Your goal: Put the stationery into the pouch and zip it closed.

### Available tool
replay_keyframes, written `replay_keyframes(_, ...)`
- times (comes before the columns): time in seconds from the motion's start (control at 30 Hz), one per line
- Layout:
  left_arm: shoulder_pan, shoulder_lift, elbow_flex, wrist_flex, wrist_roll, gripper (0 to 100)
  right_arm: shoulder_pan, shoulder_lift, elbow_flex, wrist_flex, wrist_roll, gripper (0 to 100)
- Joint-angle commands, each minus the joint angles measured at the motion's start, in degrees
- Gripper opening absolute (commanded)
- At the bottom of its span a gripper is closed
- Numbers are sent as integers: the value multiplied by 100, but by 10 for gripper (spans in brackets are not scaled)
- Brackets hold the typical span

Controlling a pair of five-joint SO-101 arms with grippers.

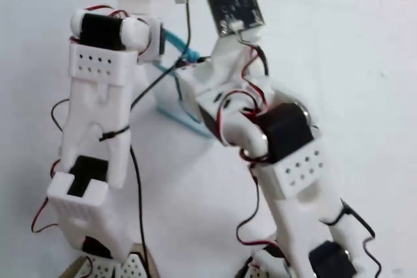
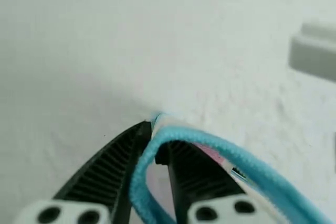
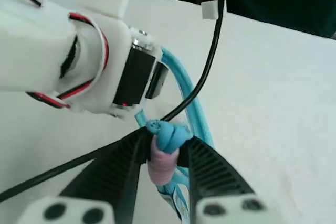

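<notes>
Two white arms on a white desk (image 1: 371,63), entered as seen from the room. Item, overhead camera: left arm (image 1: 98,96) and right arm (image 1: 280,148) lean in toward each other. The pouch (image 1: 186,124) lies on the desk between them, largely covered by the right arm, so what can be made out is its blue edging, one run of it rising toward the left arm. A bare circuit board (image 1: 234,6) sits at the right arm's wrist. That view gives the layout; the grips are read from the wrist cameras. Item, left wrist camera: left hand (image 2: 154,139) clenched on the pouch's blue piping, which loops out from between the two black ribbed fingers (image 2: 105,169). A patch of pink and printed fabric shows just behind the piping, against the other finger. Pale desk lies beyond, with a white block (image 2: 315,51) at the edge, nature not determinable. Item, right wrist camera: right hand (image 3: 165,141) clamped on the zip pull (image 3: 160,163), a pink tab topped with a knot of blue cord, pinched upright between the fingertips. From the pull the pouch's blue edge runs on to the left arm's wrist, which is close by. A black cable (image 3: 210,61) crosses in front of that blue edge.
</notes>
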Motion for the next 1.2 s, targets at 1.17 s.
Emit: replay_keyframes(1.17,70,35,-22,-18,9,22,-796,602,-2549,1499,1363,110)
